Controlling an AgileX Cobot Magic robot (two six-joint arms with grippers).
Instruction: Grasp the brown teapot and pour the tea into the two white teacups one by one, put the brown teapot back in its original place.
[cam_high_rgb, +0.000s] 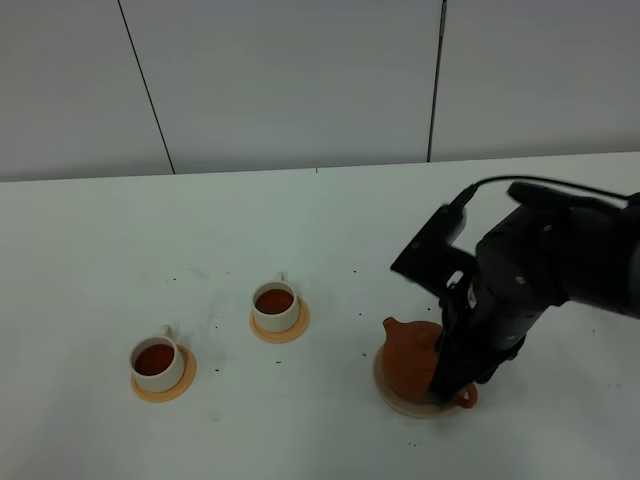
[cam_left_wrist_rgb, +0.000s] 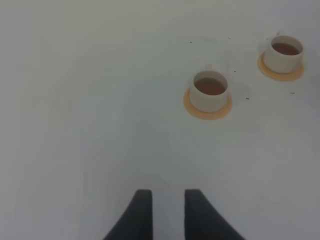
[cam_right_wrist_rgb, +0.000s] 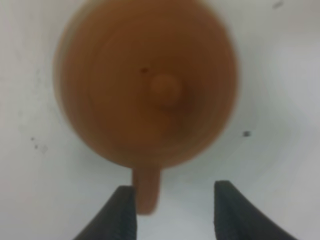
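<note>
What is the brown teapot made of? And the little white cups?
The brown teapot looks like unglazed clay: reddish-brown and matte, with no shine. The two white teacups look like glazed ceramic, smooth and cream-white, though plastic can't be ruled out. The orange coasters under them are flat and dull; their material isn't clear.

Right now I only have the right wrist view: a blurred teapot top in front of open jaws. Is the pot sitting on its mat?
Observer: Yes. The exterior high view shows the brown teapot resting on the beige mat.
Operator: Are the cups filled?
Observer: The left teacup and the right teacup both hold dark tea, each on an orange coaster.
Operator: And the other arm?
Observer: The left gripper hangs over bare table, jaws open, holding nothing.
</note>
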